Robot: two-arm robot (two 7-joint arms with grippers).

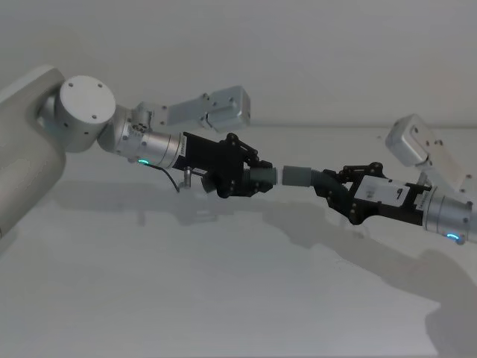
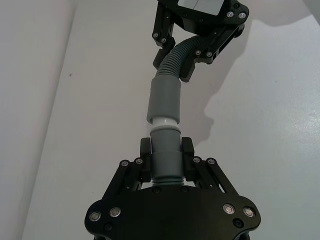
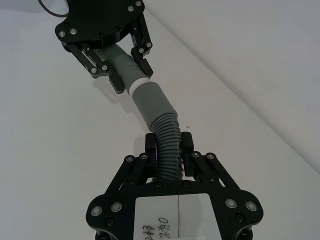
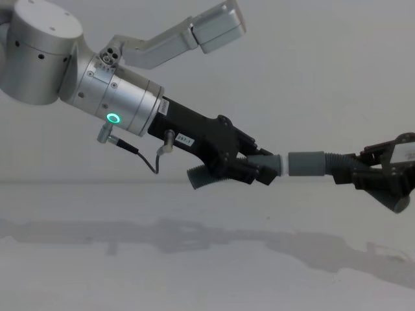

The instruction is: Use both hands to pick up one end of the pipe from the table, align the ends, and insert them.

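The left gripper [image 2: 167,162] pinches the short pipe [image 2: 165,150] just behind its white tip [image 2: 164,123]. Straight ahead, the right gripper [image 3: 169,157] pinches the long pipe [image 3: 162,127] on its ribs — high above the desk [image 1: 223,298]. Both look light; the ribs probably bend, so hold near the stiff collar [image 2: 164,99].

Head cam high, chest low/side-on; wrist cams close, facing along pipe [image 2: 164,107].

Above the table [image 1: 223,298], the shorter piece [image 1: 262,177] lies left, its tip in the longer piece [image 1: 302,177].
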